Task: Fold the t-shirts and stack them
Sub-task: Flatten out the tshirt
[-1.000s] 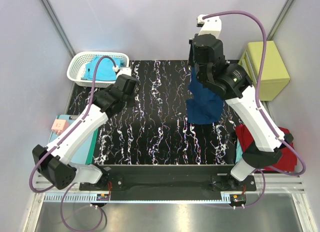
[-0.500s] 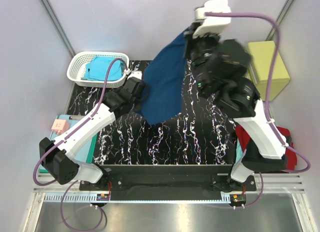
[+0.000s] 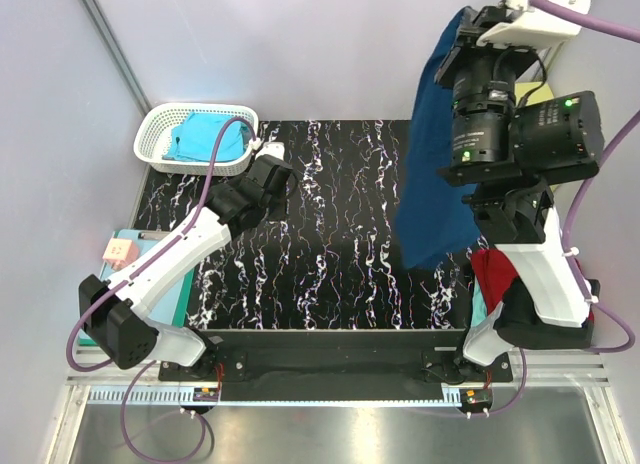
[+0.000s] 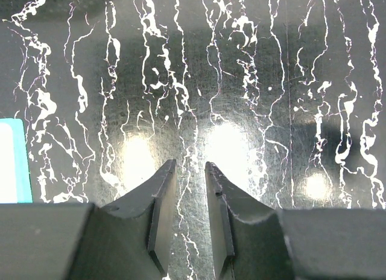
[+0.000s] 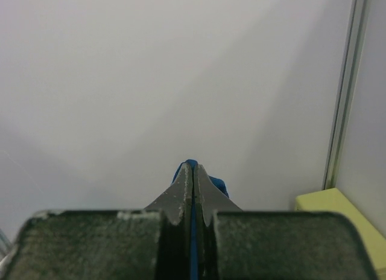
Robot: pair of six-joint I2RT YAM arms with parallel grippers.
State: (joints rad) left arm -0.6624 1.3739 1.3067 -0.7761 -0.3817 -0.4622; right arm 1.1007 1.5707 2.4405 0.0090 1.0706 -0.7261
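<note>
My right gripper [image 5: 192, 171] is shut on a fold of the navy blue t-shirt [image 3: 432, 184] and is raised high at the back right. The shirt hangs down from it over the right side of the table, and its chest print is hidden. In the right wrist view only a blue edge of the shirt [image 5: 218, 184] shows between the jaws. My left gripper [image 3: 277, 171] hovers over the black marbled table [image 3: 330, 244], left of the shirt and apart from it. In the left wrist view its jaws [image 4: 189, 165] stand slightly apart with nothing between them.
A turquoise t-shirt [image 3: 205, 136] lies in a white basket [image 3: 150, 136] at the back left. A red t-shirt [image 3: 495, 276] lies at the right edge under my right arm. A teal clipboard [image 3: 125, 284] with a pink note [image 3: 119, 250] lies at the left. A yellow-green box [image 5: 338, 213] stands at the back right.
My right arm has risen and swung right with the navy shirt. The shirt no longer stretches across to my left gripper and now hangs from the right gripper alone.
</note>
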